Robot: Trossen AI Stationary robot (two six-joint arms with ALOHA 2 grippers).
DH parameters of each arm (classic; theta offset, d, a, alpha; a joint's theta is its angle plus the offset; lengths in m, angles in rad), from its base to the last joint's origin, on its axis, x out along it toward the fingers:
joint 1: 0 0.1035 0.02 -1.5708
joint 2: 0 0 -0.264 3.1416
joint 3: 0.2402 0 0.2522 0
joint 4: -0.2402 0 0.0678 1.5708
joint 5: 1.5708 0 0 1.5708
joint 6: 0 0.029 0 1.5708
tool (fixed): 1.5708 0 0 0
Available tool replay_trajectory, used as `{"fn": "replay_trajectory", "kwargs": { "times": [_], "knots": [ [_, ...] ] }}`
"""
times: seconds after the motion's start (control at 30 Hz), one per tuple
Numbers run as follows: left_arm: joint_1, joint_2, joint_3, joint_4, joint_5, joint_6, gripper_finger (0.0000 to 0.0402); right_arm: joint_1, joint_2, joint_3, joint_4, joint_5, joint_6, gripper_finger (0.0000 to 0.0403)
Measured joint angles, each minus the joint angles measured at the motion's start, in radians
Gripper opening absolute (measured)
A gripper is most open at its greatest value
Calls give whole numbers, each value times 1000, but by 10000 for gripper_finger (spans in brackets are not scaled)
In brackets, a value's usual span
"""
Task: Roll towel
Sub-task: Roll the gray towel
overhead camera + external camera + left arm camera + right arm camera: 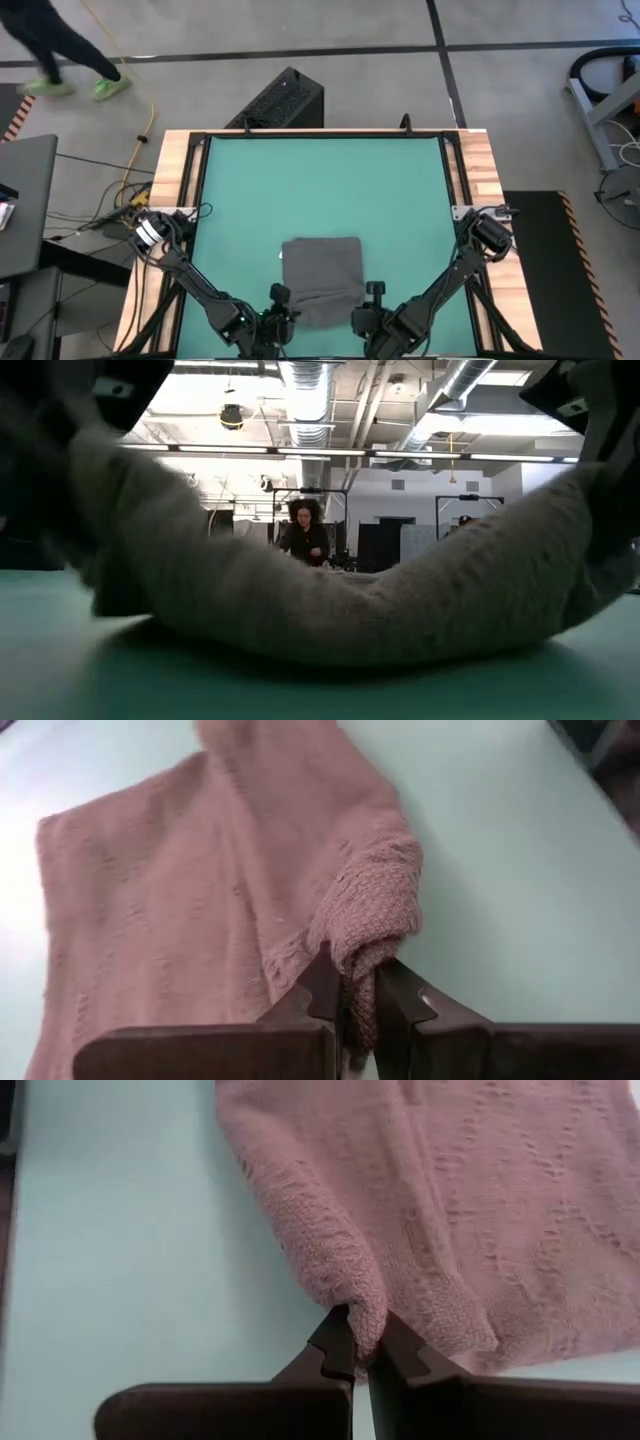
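Note:
The dark grey towel (322, 278) lies on the green mat (320, 190) near the table's near edge, with its near edge lifted at both corners. My left gripper (290, 312) is shut on the towel's near left corner. My right gripper (358, 316) is shut on the near right corner. In the low view the towel (330, 610) sags between its two raised ends, its middle resting on the mat. My left gripper pinches the towel's near left corner (368, 960) between its two fingers, coming slantwise from the near side and above. The corner is bunched into a fold and lifted off the mat. My right gripper pinches the near right corner (362, 1318) between its two fingers, slanting down from the near side. That corner is folded over and raised, while the towel beyond it lies on the mat.
Black rails and wooden strips (172, 200) frame the mat on the left, right and far sides. The mat's far half lies beyond the towel. A person (305, 532) stands in the room past the table's far side.

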Motion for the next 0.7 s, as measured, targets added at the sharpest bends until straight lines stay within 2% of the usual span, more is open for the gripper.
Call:
{"fn": "replay_trajectory", "kwargs": {
  "times": [0.3, 0.5, 0.7],
  "knots": [
    [16, -94, 1, -131, -28, -179, 8, -11, -7, 70, -185, 29, 179, 23],
    [47, -92, -50, -139, 58, -264, 7, -37, -7, 80, -230, 32, 262, 23],
    [50, -92, -51, -92, 76, -233, 8, -41, -7, 88, -198, -107, 229, 23]
  ]
}}
